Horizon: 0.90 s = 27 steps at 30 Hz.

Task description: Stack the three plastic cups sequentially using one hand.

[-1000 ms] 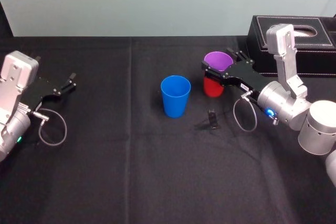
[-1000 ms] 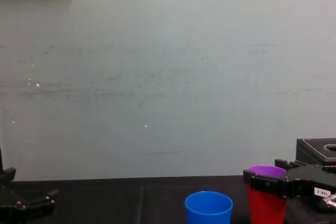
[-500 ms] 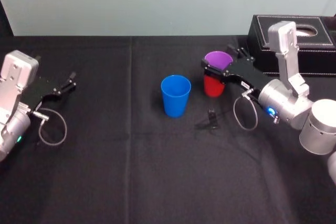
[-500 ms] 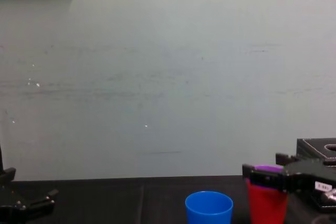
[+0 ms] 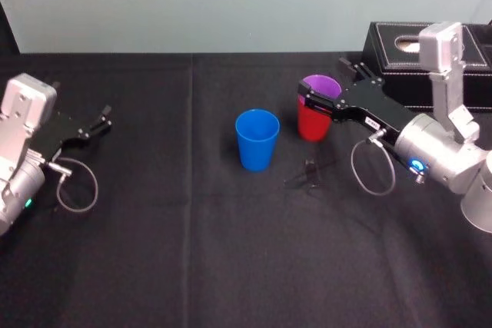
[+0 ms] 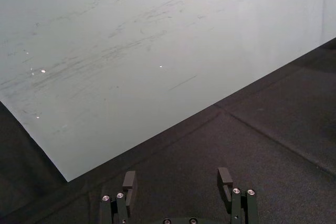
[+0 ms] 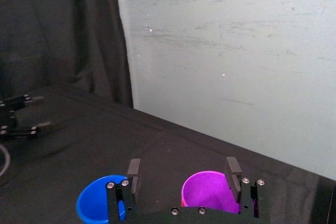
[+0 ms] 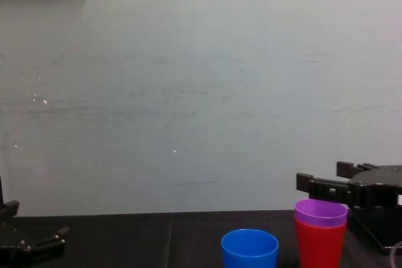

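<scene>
Now the purple cup [image 8: 320, 211] sits nested in the red cup [image 8: 319, 243] on the worktop [image 5: 192, 251], right of the blue cup [image 5: 257, 138]. Your right pincer [image 7: 183, 169] hangs released just above the purple rim. Probably best to rise clear before moving sideways, so no finger tips the pair, then grip the stack squarely. Your left pincer [image 5: 96, 123] sits parked far left, spread.

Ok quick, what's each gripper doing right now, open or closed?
Left gripper: open, empty, parked at the left.
Right gripper: open, holding nothing, just above the purple cup nested in the red cup.
</scene>
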Tool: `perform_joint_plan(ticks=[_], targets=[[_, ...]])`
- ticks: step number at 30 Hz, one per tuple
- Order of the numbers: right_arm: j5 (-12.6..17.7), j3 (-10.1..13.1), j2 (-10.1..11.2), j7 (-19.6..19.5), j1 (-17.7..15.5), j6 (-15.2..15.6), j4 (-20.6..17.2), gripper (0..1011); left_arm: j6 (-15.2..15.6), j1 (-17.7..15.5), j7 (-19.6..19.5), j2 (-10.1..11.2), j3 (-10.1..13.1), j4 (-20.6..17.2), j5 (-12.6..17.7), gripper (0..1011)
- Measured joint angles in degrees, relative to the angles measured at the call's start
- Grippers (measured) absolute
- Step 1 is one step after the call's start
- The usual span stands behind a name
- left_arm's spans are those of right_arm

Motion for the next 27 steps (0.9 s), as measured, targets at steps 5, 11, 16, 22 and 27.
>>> perform_joint_plan(ticks=[5, 11, 16, 22, 27], targets=[[2.05, 0.46, 2.16, 1.22, -2.41, 0.73, -3.29, 1003, 0.00, 0.00, 0.00, 0.00, 0.00, 0.00, 0.00, 1005], [3.29, 0.36, 4.68, 2.18, -5.08, 0.92, -6.64, 1003, 0.00, 0.00, 0.00, 0.00, 0.00, 0.00, 0.00, 1005], [3.53, -0.38, 6.54, 2.97, -7.43, -0.89, -8.43, 1003, 0.00, 0.00, 0.00, 0.00, 0.00, 0.00, 0.00, 1005], [2.65, -1.98, 7.32, 3.17, -9.06, -3.40, -8.48, 1003, 0.00, 0.00, 0.00, 0.00, 0.00, 0.00, 0.00, 1005], [0.98, -3.20, 6.93, 3.09, -9.46, -5.46, -7.24, 1003, 0.00, 0.00, 0.00, 0.00, 0.00, 0.00, 0.00, 1005]])
